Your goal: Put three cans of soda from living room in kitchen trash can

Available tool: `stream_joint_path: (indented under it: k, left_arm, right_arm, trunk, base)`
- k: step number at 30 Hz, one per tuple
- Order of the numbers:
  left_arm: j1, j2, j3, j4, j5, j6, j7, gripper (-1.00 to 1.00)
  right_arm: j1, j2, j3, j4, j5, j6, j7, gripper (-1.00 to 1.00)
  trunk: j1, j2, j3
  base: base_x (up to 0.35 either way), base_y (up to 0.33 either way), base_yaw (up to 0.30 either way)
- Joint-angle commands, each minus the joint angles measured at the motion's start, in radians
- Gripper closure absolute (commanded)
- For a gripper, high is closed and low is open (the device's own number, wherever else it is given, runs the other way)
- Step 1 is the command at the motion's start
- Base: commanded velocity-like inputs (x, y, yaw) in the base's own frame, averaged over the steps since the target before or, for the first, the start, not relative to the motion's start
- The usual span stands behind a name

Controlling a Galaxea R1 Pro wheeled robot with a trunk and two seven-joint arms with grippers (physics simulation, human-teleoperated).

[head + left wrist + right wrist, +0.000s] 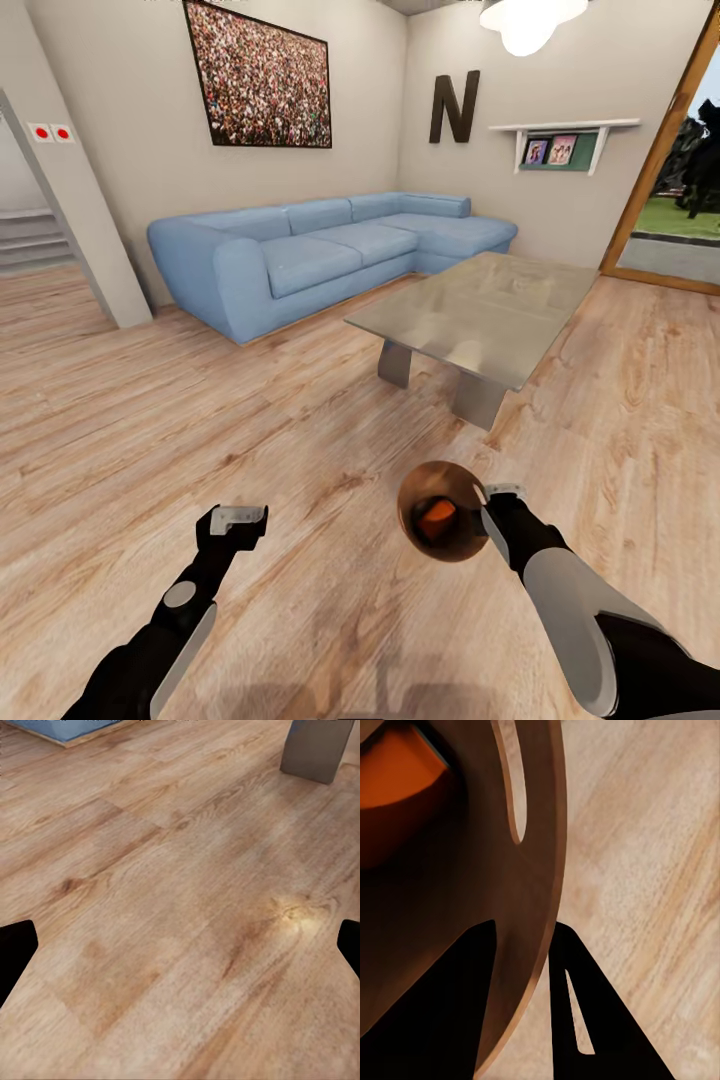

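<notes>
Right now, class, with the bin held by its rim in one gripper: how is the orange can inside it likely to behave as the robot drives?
The orange can lies loose in the bin, so it will probably roll and shift. The right gripper pinches just the rim, so the bin may swing or tilt.

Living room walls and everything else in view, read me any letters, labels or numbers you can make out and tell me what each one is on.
"N": a large dark letter mounted on the back wall, beside the white shelf.
Crowd poster above the sofa: no readable text.
Two framed pictures on the shelf: too small to read.
Orange can inside the bin held by the right tool: no label legible.
</notes>
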Motion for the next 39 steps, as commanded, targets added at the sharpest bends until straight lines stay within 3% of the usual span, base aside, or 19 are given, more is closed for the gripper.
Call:
stream_joint_path:
  k: [1, 10, 25, 29, 31, 32, 39]
  left_arm:
    - [0.000, 0.000, 0.000, 0.000, 0.000, 0.000, 0.000, -1.00]
    - [0.000, 0.000, 0.001, 0.002, -0.001, 0.003, 0.002, -1.00]
    - [0.000, 0.000, 0.002, 0.003, -0.002, 0.015, 0.000, -1.00]
    - [0.000, 0.000, 0.002, 0.003, -0.002, 0.015, 0.000, -1.00]
    - [0.000, 0.000, 0.002, 0.003, -0.002, 0.014, 0.000, -1.00]
    - [0.000, 0.000, 0.002, 0.003, -0.002, 0.014, 0.000, -1.00]
    - [0.000, 0.000, 0.002, 0.003, -0.002, 0.016, -0.001, -1.00]
  right_arm:
    - [0.000, 0.000, 0.000, -0.001, 0.003, 0.000, 0.002, 1.00]
    - [0.000, 0.002, 0.001, -0.001, 0.003, 0.000, 0.002, 1.00]
    - [0.000, 0.002, 0.001, 0.006, 0.003, 0.009, 0.003, 1.00]
    - [0.000, 0.004, 0.001, 0.013, 0.002, 0.080, 0.003, 1.00]
    - [0.000, 0.005, 0.001, 0.010, 0.001, 0.163, 0.005, 1.00]
    - [0.000, 0.010, -0.010, 0.004, -0.018, 0.247, 0.008, 1.00]
    - [-0.001, 0.010, -0.043, 0.001, -0.081, 0.332, 0.008, 1.00]
  trunk:
    - [0.000, 0.000, 0.002]
    - [0.000, 0.000, 0.014]
    - [-0.007, 0.003, 0.078]
    - [-0.009, 0.004, 0.094]
    - [-0.010, 0.005, 0.102]
    - [-0.010, 0.005, 0.106]
    - [-0.013, 0.007, 0.133]
  base:
    - [0.000, 0.000, 0.000]
    - [0.000, 0.000, 0.000]
    - [0.000, 0.000, 0.000]
    - [0.000, 0.000, 0.000]
    - [0.000, 0.000, 0.000]
    - [0.000, 0.000, 0.000]
    - [0.000, 0.000, 0.000]
